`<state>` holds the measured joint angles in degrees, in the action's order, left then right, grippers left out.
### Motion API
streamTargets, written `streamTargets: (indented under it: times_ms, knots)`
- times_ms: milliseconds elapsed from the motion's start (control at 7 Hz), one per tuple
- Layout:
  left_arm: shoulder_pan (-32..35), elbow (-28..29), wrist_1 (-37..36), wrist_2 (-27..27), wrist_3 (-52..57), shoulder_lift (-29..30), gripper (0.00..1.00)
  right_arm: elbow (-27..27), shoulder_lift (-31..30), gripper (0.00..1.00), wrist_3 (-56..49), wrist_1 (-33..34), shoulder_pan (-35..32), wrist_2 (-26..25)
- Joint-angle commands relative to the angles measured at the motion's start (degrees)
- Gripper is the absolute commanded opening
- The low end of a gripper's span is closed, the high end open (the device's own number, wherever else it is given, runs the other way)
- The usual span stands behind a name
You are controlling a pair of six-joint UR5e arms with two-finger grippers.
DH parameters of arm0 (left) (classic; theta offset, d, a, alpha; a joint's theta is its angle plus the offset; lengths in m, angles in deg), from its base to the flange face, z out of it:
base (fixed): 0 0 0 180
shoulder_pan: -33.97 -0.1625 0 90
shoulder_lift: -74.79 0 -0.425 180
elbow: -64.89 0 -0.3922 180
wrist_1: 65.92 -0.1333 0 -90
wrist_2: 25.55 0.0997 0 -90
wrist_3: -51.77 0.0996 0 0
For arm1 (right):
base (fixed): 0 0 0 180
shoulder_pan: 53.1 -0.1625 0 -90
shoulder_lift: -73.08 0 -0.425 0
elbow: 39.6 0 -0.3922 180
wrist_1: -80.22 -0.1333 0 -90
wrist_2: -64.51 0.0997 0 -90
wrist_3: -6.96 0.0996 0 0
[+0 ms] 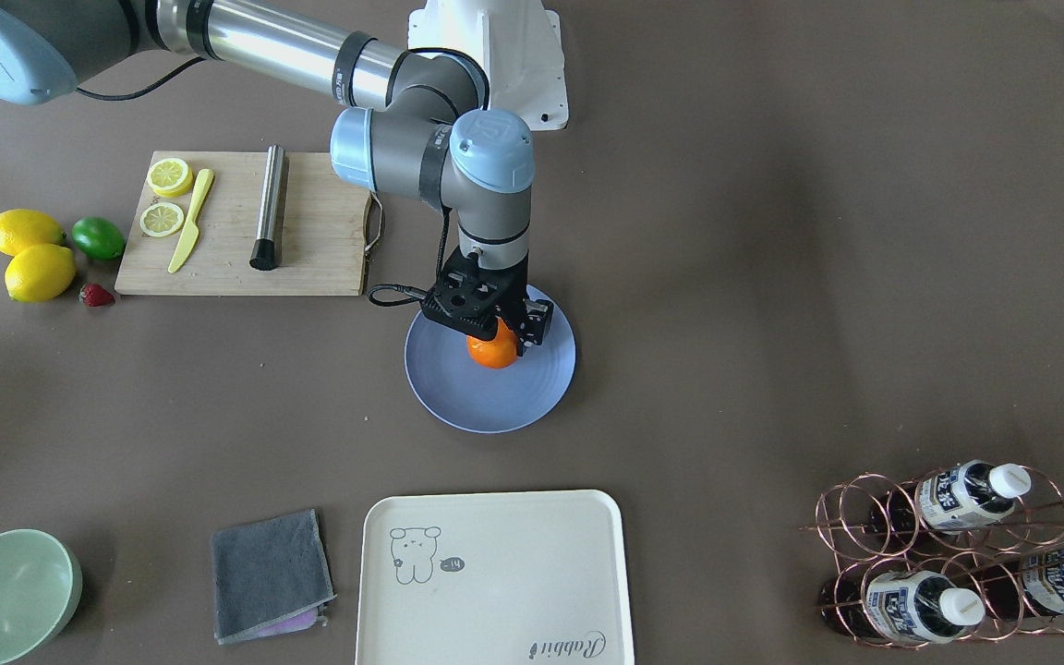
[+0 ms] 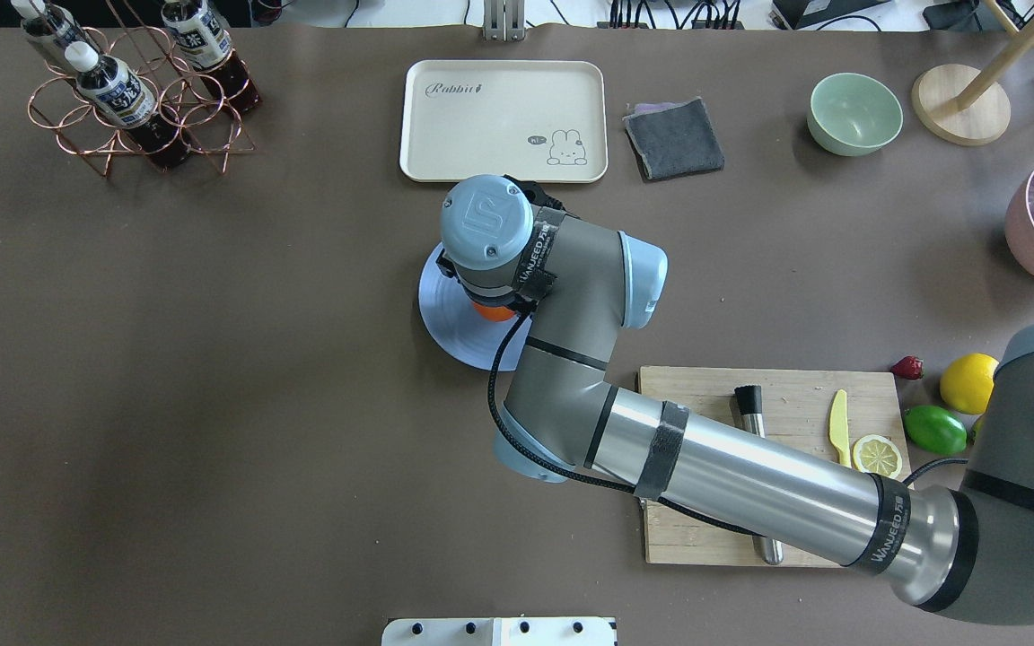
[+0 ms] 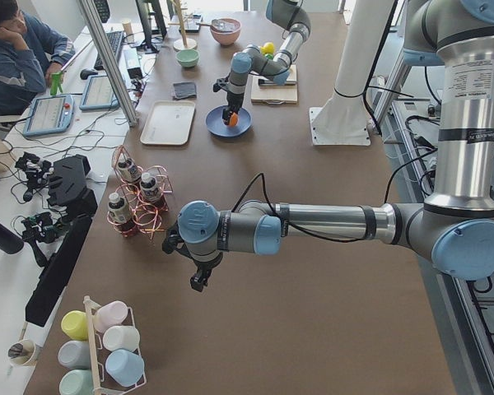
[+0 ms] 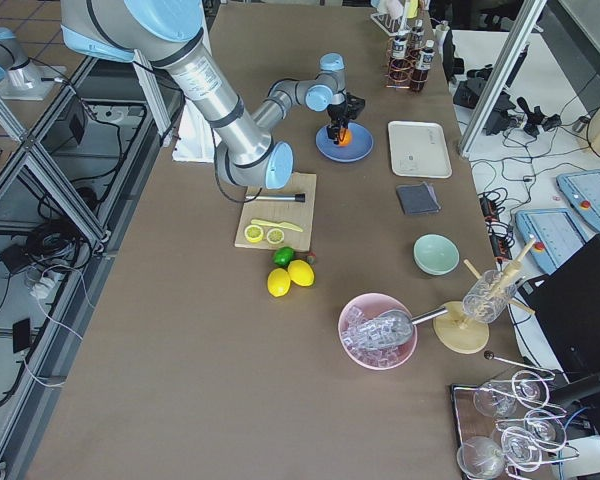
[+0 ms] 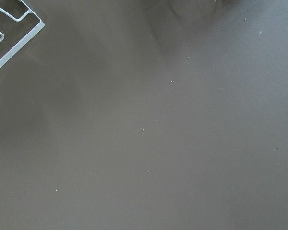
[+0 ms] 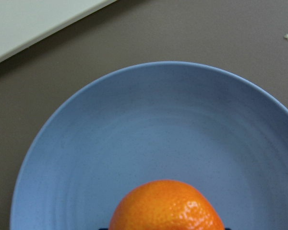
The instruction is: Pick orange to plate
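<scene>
The orange [image 1: 493, 354] is between the fingers of my right gripper [image 1: 498, 336], which is shut on it from above, over the middle of the pale blue plate [image 1: 486, 399]. In the right wrist view the orange [image 6: 167, 207] fills the bottom edge, with the plate [image 6: 158, 120] spread beneath it; I cannot tell whether the fruit touches the plate. From overhead the wrist covers most of the orange [image 2: 492, 312]. My left gripper [image 3: 199, 278] shows only in the exterior left view, well up over bare table near the bottle rack. Whether it is open or shut I cannot tell.
A wooden cutting board [image 1: 310, 249] holds lemon slices, a yellow knife and a steel cylinder. Beside it lie lemons [image 1: 38, 272], a lime [image 1: 98, 237] and a strawberry. A cream tray [image 1: 495, 573], grey cloth [image 1: 269, 573], green bowl [image 1: 6, 596] and bottle rack [image 1: 957, 545] line the operators' edge.
</scene>
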<state>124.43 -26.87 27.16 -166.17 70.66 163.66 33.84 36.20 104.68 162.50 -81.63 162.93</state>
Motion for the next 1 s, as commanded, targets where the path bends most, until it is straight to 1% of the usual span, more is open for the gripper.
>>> streamTargets:
  times_ms: [0,143,286,429,571,714,857]
  knots:
    - [-0.20,0.00,0.00,0.00,0.00,0.07,0.98,-0.31,-0.47,1.00,-3.03,-0.01,0.14,-1.47]
    - [-0.29,0.18,0.00,0.09,0.00,0.07,0.98,0.03,-0.74,1.00,-4.45,-0.01,-0.38,-1.48]
    - [-0.38,0.96,0.00,0.09,0.00,0.07,0.98,1.52,-1.52,1.00,-8.64,0.16,-2.82,-0.17]
    - [-0.46,0.97,0.00,0.35,0.00,0.07,0.98,5.01,-4.32,1.00,-13.56,0.25,-7.19,5.23]
    - [-0.38,1.32,0.00,0.44,-0.09,0.07,0.98,11.57,-10.52,1.00,-19.00,0.25,-13.94,12.95]
    - [-0.46,1.93,0.00,0.53,-0.09,0.16,0.98,19.12,-19.90,1.00,-28.36,0.34,-21.40,20.07]
    - [-0.46,1.94,0.00,0.53,-0.09,0.16,0.98,23.81,-29.04,1.00,-40.99,0.34,-28.61,24.58]
